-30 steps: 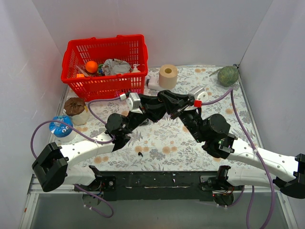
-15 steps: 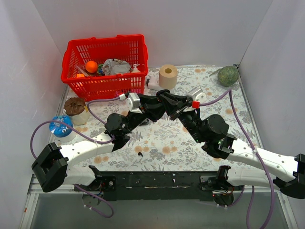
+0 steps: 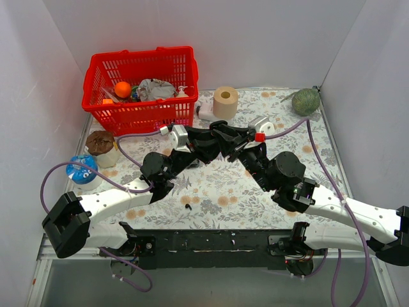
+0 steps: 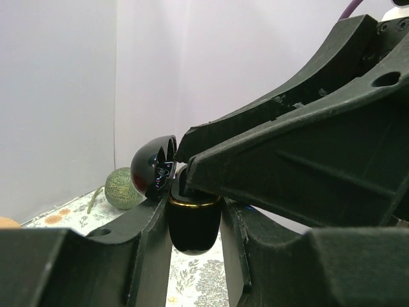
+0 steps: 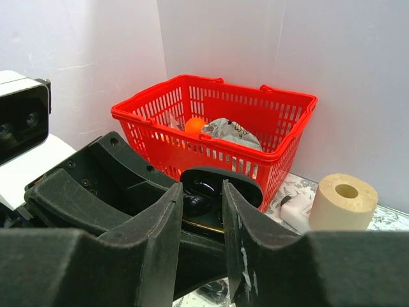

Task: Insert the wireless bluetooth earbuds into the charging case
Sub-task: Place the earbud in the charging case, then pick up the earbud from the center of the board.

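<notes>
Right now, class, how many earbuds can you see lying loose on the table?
1: one earbud lies on the table near its front edge. More may be hidden, perhaps inside the case.

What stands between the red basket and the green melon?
A tan paper roll, with a white object at its left; the top view shows it.

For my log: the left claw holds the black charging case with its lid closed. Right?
No: the lid stands open, as the left wrist view shows. The left claw does hold the black charging case.
</notes>
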Robot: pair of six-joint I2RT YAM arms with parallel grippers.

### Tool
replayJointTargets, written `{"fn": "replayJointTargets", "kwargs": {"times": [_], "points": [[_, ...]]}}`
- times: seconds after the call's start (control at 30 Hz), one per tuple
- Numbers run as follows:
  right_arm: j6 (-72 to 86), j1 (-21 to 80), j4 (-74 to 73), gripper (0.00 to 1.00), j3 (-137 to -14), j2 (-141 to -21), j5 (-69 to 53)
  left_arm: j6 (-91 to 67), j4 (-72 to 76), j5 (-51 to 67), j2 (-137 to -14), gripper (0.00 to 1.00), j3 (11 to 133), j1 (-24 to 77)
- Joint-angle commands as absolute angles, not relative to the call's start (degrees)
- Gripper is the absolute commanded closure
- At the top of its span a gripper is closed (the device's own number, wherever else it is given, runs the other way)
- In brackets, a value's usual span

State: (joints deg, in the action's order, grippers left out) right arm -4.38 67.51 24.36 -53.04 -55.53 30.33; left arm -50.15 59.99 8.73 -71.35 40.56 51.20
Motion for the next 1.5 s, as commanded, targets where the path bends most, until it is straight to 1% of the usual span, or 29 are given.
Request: {"fn": "replayJointTargets", "kwargs": {"times": [0.0,0.17,0.3,0.4,0.57,0.63,0.67,0.77,0.9,0.97,1.0,1.07,1.1,1.13,1.17,1.23,1.27,1.33,1.37,1.4,1.43,1.47], "points": [[-3.5,67.6,23.4,0.60,-56.8,-56.0,32.5,-49.5,62.0,8.8,-68.9,1.00,40.6,51.2],[-3.3,67.7,23.2,0.57,-57.9,-56.2,33.0,-49.6,61.8,8.8,-69.0,1.00,40.3,51.2],[-3.0,67.7,21.6,0.44,-60.2,-56.9,33.6,-49.7,61.9,8.5,-68.9,1.00,40.1,51.2],[-3.0,67.6,20.0,0.38,-62.3,-57.2,33.4,-49.7,62.0,8.4,-69.0,1.00,39.9,51.2],[-2.6,67.6,18.7,0.30,-64.5,-57.0,33.6,-49.9,61.9,8.0,-69.1,1.00,39.8,51.2],[-2.6,67.6,18.5,0.26,-65.1,-56.8,33.6,-49.9,61.9,8.0,-69.1,1.00,39.8,51.2],[-2.5,67.6,18.3,0.22,-65.4,-56.6,33.5,-49.9,61.9,8.0,-69.1,1.00,39.7,51.2],[-2.5,67.7,18.1,0.21,-66.2,-56.2,33.7,-50.0,61.9,8.1,-69.1,1.00,39.8,51.2],[-2.7,67.6,17.7,0.22,-66.1,-55.0,34.4,-50.0,62.1,8.1,-69.0,1.00,39.6,51.2],[-3.1,67.6,17.3,0.24,-65.3,-54.2,34.3,-50.0,62.4,8.2,-68.6,1.00,39.5,51.2],[-3.3,67.6,16.7,0.29,-65.0,-53.4,34.2,-49.9,62.4,8.3,-68.4,1.00,39.3,51.2],[-3.4,67.6,14.8,0.35,-63.6,-52.2,33.8,-49.2,62.1,8.7,-67.2,1.00,38.6,51.2],[-3.5,67.6,14.3,0.41,-63.0,-51.2,33.7,-48.9,61.8,8.8,-66.5,1.00,38.2,51.2],[-3.6,67.6,12.0,0.44,-62.7,-50.7,34.1,-48.3,61.2,8.7,-64.6,1.00,37.0,51.2],[-3.4,67.6,10.7,0.52,-62.0,-50.0,34.4,-48.0,60.8,8.4,-63.5,1.00,36.2,51.2],[-2.7,67.6,8.3,0.58,-60.9,-49.3,34.7,-46.6,58.4,8.0,-60.6,1.00,34.4,51.2],[-2.0,67.6,5.1,0.58,-60.0,-48.9,35.1,-46.1,57.0,7.7,-57.1,1.00,32.6,51.1],[-0.4,67.6,3.3,0.59,-57.5,-47.3,35.9,-45.6,52.0,6.5,-52.4,1.00,30.7,51.1],[1.3,67.6,2.5,0.57,-56.0,-46.2,36.1,-45.3,50.1,5.9,-47.1,1.00,28.7,51.1],[2.5,67.6,1.9,0.57,-52.8,-45.7,35.8,-45.0,47.9,5.4,-44.3,1.00,27.8,51.1],[3.7,67.6,1.2,0.55,-51.3,-45.5,34.9,-44.7,42.2,4.6,-41.7,1.00,27.2,51.1],[6.6,67.5,0.4,0.51,-49.8,-46.2,34.0,-44.6,39.8,3.8,-38.5,1.00,26.4,51.1]]}}
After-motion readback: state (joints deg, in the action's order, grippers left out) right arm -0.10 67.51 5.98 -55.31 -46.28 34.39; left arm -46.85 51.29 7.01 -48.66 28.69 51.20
